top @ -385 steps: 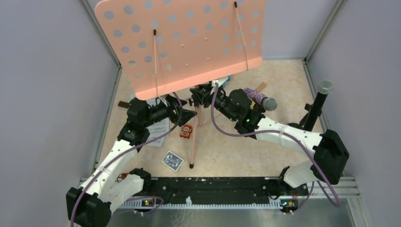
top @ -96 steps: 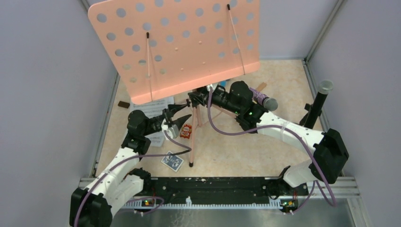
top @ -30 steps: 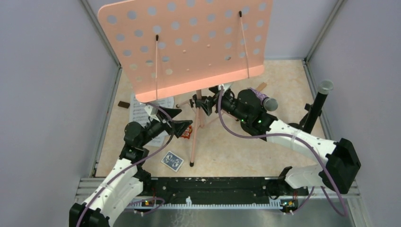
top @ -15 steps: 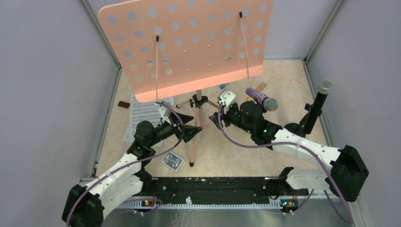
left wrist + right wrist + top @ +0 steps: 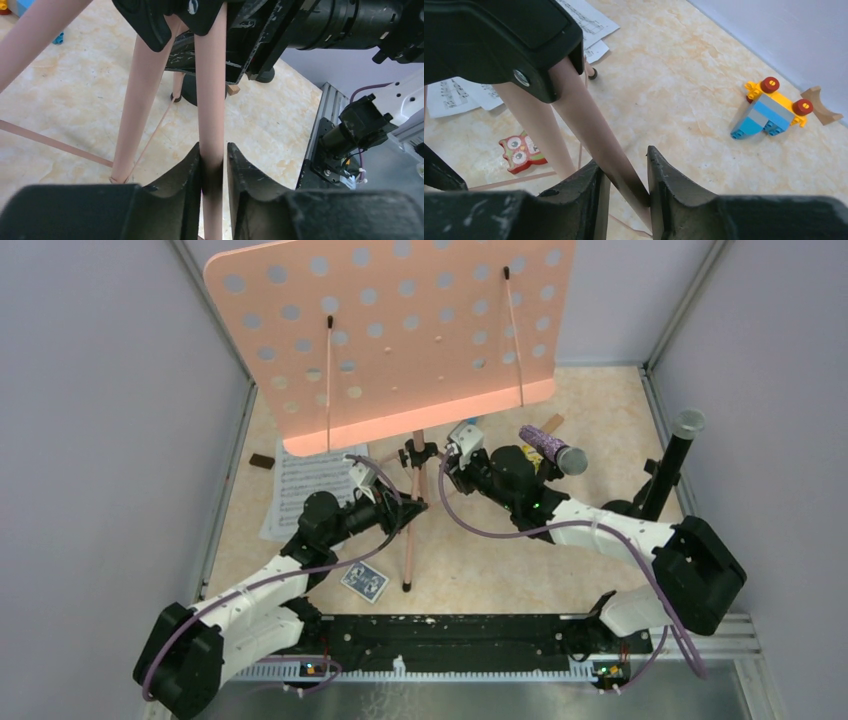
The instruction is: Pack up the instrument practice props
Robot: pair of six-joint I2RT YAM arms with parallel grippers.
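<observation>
On the beige marbled table (image 5: pixel 470 570), left fingers (image 5: pixel 181 186) and right fingers (image 5: pixel 671 180) each apparently clamp 1 music rack (image 5: pixel 400 330) leg.

Owl toy (image 5: pixel 521 151), brick car (image 5: pixel 769 112) w/ wooden arch (image 5: pixel 822 114) just beside; blue card pack (image 5: pixel 364 581) well apart.

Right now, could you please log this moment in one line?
left tool: shut on near tripod leg | right tool: shut on right-side tripod leg | music rack: upright

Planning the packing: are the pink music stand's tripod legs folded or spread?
Spread. In the left wrist view the legs fan apart below the black hub; the left gripper and right gripper each clamp a leg.
</observation>
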